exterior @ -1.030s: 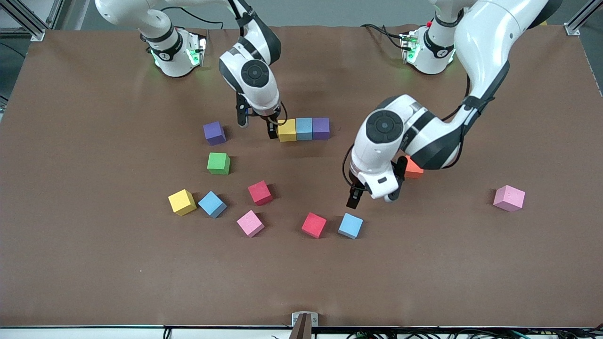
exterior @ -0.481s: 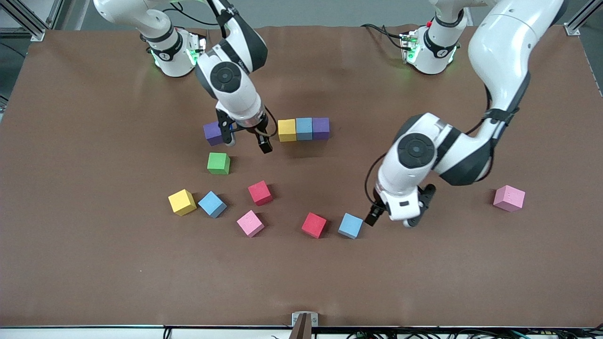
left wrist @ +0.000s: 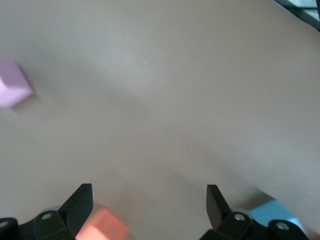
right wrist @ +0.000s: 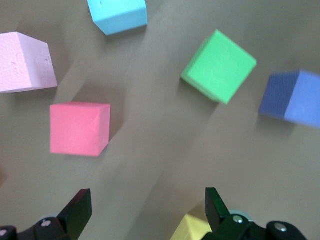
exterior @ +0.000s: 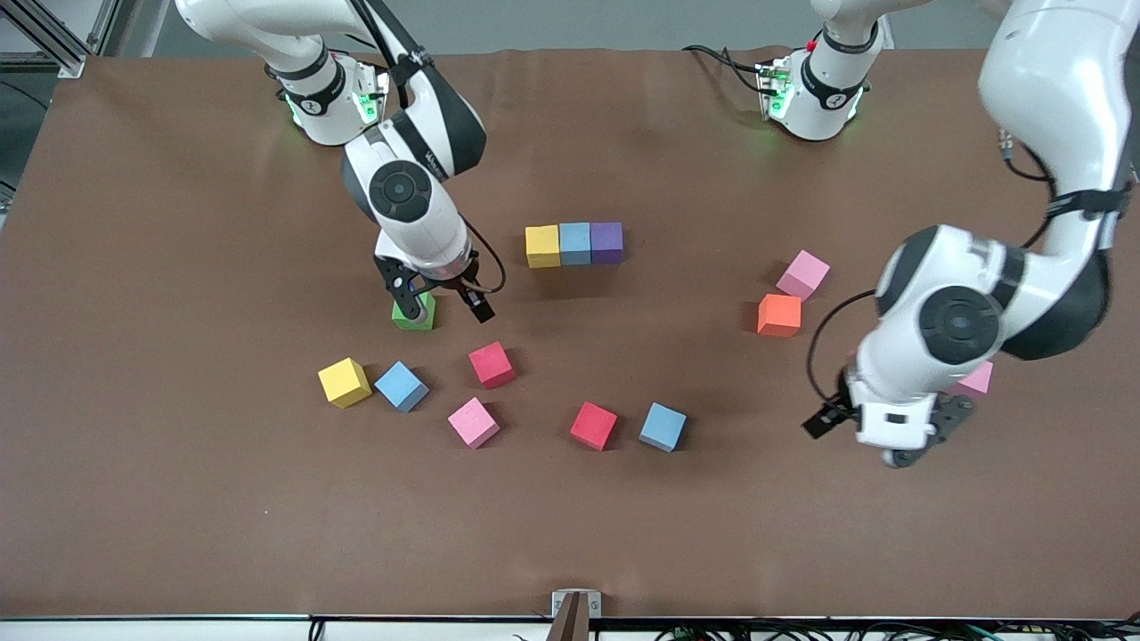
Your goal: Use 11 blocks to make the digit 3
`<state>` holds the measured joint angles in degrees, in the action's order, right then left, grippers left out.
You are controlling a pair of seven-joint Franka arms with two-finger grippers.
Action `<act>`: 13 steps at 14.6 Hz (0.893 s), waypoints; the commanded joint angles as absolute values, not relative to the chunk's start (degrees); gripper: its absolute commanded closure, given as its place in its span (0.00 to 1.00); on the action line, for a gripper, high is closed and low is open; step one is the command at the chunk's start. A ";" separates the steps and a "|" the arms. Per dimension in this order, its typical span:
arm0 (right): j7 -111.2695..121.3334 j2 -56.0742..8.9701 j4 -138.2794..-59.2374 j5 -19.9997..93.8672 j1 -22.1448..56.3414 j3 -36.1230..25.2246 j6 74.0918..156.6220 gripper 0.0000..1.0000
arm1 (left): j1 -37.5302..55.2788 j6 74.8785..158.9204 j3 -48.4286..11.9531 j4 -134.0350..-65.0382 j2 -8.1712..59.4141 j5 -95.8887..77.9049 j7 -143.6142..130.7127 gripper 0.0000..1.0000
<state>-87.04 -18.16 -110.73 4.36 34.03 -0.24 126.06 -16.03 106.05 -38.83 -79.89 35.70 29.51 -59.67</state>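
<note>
A row of touching blocks, yellow (exterior: 542, 247), blue (exterior: 575, 243) and purple (exterior: 606, 242), lies mid-table. Loose blocks lie nearer the camera: yellow (exterior: 344, 382), blue (exterior: 401, 385), red (exterior: 492, 364), pink (exterior: 473, 422), red (exterior: 593, 425), blue (exterior: 663, 427). Orange (exterior: 779, 315) and pink (exterior: 803, 273) sit toward the left arm's end. My right gripper (exterior: 445, 312) (right wrist: 147, 205) hangs open and empty beside the green cube (exterior: 417, 319) (right wrist: 219, 66). My left gripper (exterior: 882, 427) (left wrist: 150, 205) is open and empty over bare table, and its arm partly hides another pink block (exterior: 980, 380).
In the right wrist view, a purple block (right wrist: 292, 97) lies by the green cube; the right arm hides it in the front view. Bare brown table (exterior: 570, 534) stretches along the camera's edge. Both arm bases (exterior: 325, 98) stand at the back edge.
The left arm swept toward its own end of the table, uncovering the orange and a pink block. The right gripper left the row's yellow end and came to the green cube, covering the purple block.
</note>
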 commanded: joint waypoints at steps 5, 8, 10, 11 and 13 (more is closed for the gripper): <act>-76.90 -9.95 -122.93 1.85 29.37 0.53 126.38 0.00 | -23.28 93.35 -39.37 -78.84 23.04 24.90 -37.02 0.00; -76.73 -3.45 -131.46 1.93 27.87 0.61 129.28 0.00 | -29.50 90.88 -39.20 -78.84 16.45 13.30 -35.78 0.00; -76.82 -0.10 -136.20 1.93 26.81 0.62 130.07 0.00 | -31.02 88.08 -38.94 -78.84 13.90 12.13 -29.14 0.00; -76.82 1.30 -138.58 1.93 26.46 0.53 131.12 0.00 | -30.76 87.89 -38.41 -78.84 11.54 11.95 -25.00 0.00; -77.17 2.72 -143.76 1.93 25.06 0.61 134.98 0.00 | -25.09 86.76 -31.07 -79.97 6.44 9.51 -20.67 0.00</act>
